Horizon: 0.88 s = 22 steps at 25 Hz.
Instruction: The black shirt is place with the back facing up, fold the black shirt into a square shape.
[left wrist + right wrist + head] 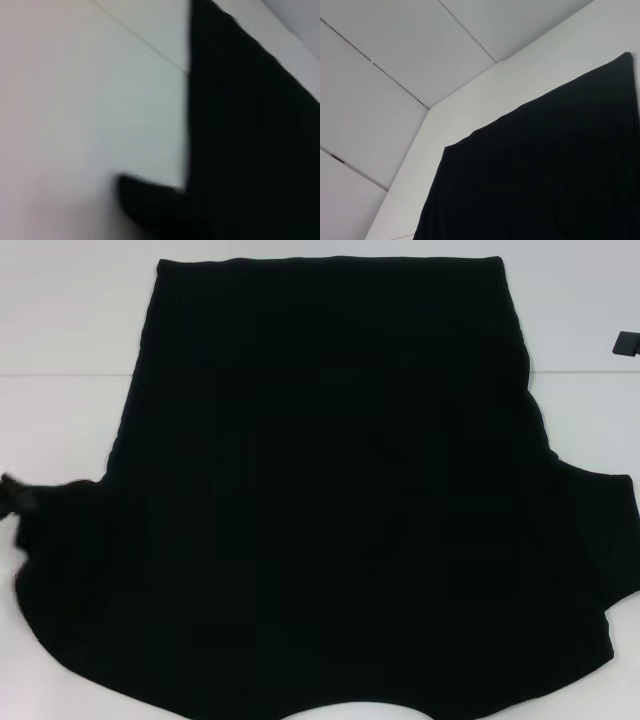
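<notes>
The black shirt (330, 490) lies spread flat on the white table (60, 320), plain side up, and fills most of the head view. Its hem edge is at the far side and its sleeves reach out at the near left and near right. My left gripper (14, 498) is a blurred dark shape at the far left edge, right at the tip of the left sleeve. The left wrist view shows the shirt's edge (250, 130) and a dark blurred lobe beside it. The right wrist view shows a shirt corner (545, 170). The right gripper's tip shows at the right edge of the head view.
The small dark shape at the right edge of the head view is the right gripper's tip. Bare white table surface shows at the left (60, 420), at the right (590, 410) and beyond the shirt. Seam lines cross the white surface (395, 75).
</notes>
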Available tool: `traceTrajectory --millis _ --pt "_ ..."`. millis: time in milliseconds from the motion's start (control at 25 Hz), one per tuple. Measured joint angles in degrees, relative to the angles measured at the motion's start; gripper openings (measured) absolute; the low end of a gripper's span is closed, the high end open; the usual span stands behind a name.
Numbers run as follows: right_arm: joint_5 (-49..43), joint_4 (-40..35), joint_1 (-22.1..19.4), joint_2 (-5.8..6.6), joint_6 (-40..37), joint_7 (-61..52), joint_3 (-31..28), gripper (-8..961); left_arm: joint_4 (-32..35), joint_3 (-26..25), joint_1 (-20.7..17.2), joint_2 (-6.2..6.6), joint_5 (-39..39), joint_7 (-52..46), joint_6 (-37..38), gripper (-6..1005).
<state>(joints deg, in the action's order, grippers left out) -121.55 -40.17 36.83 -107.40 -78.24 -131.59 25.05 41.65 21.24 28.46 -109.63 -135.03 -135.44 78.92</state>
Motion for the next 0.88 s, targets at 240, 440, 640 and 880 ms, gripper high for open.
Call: traceTrajectory --millis 240,440,640,880 --pt "0.0 0.0 0.0 -0.01 -0.14 0.29 0.07 940 6.36 6.54 4.87 -1.07 0.01 -4.49 9.02 9" --pt "-0.16 0.09 -0.12 -0.01 0.19 0.38 0.08 940 8.54 20.61 8.37 -2.54 -0.9 -7.47 10.02 10" --pt "-0.36 0.15 -0.41 -0.01 0.43 0.46 0.22 940 8.41 25.78 10.51 -4.17 -4.74 -7.76 10.66 49" --pt "-0.36 0.1 -0.52 0.12 0.44 0.46 0.52 941 12.57 10.76 6.69 -3.69 1.63 2.79 18.03 209"
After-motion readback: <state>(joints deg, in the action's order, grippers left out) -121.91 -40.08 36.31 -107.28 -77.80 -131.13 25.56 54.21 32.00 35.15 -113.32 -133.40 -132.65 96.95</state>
